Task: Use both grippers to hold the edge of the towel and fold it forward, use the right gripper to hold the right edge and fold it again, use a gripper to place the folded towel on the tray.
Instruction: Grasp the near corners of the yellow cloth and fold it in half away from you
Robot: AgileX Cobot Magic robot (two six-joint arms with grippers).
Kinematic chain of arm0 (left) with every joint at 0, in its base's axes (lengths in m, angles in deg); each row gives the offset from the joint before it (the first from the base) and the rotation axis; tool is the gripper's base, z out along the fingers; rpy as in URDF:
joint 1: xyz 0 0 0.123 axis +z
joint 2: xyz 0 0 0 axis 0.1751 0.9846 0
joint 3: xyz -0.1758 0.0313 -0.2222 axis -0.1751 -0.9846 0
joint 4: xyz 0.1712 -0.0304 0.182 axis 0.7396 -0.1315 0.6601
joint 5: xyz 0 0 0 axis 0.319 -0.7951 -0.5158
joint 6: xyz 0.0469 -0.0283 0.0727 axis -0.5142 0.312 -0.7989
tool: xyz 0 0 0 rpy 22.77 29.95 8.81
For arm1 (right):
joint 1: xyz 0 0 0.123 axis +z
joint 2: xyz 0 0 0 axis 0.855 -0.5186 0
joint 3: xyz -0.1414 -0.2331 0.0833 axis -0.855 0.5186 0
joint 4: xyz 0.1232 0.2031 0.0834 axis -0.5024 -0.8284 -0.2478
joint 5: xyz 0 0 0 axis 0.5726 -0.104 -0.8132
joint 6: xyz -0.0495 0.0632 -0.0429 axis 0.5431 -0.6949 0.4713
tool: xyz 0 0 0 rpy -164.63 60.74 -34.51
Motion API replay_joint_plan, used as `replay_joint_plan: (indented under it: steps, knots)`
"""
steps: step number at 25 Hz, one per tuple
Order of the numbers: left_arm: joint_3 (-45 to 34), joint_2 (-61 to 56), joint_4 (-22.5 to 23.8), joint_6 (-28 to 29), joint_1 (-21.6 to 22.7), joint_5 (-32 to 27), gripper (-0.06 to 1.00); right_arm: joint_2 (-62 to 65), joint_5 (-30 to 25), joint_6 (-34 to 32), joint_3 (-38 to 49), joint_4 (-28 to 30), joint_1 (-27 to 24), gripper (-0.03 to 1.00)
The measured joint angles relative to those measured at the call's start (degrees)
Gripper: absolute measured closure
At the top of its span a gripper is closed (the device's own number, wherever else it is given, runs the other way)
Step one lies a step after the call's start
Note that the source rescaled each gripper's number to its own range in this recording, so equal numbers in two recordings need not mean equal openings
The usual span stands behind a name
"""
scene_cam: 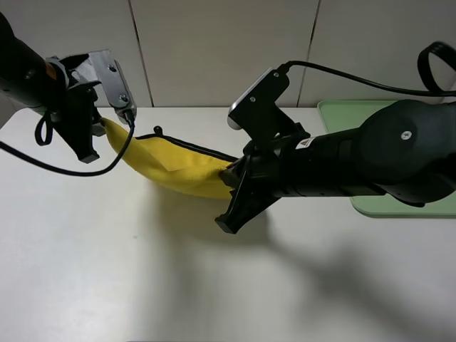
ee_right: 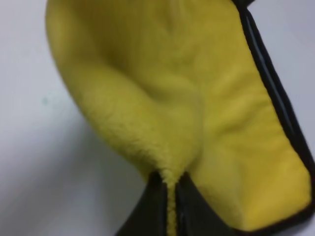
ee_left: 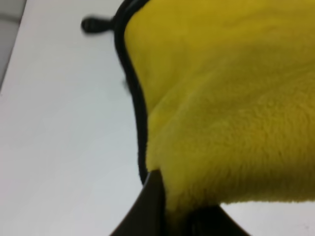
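Note:
A yellow towel (scene_cam: 178, 164) with black trim hangs in a sagging curve between my two grippers, above the white table (scene_cam: 107, 271). My left gripper (scene_cam: 107, 128) is shut on the towel's left end. My right gripper (scene_cam: 229, 174) is shut on its right end. In the left wrist view the towel (ee_left: 226, 108) fills most of the frame, pinched between dark fingers (ee_left: 150, 206). In the right wrist view the towel (ee_right: 177, 98) is pinched between dark fingers (ee_right: 152, 206). The green tray (scene_cam: 342, 114) lies at the right, partly hidden by my right arm.
A tiled wall (scene_cam: 214, 50) stands behind the table. My right arm (scene_cam: 370, 157) stretches across the right half of the table and casts a shadow in front.

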State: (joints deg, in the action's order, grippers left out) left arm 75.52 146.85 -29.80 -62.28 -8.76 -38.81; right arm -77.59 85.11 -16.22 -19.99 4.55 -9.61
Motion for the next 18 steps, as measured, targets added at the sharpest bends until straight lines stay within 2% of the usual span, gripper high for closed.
replay_joint_plan:
  steps: [4, 10, 18]
  knots:
    - [0.0, 0.69, 0.05, 2.51, 2.56, 0.0, 0.94, -1.29, -0.6, -0.55, -0.15, 0.0, -3.51, 0.97]
    - [0.69, 4.73, -0.19, 8.46, 5.14, 0.92, 0.94, -4.17, -5.04, -0.8, -4.34, 0.05, -9.01, 0.97]
    - [4.28, 9.9, -0.07, 10.3, 6.96, 1.47, 0.94, -11.33, -6.5, -0.8, -10.87, 0.48, -9.59, 0.97]
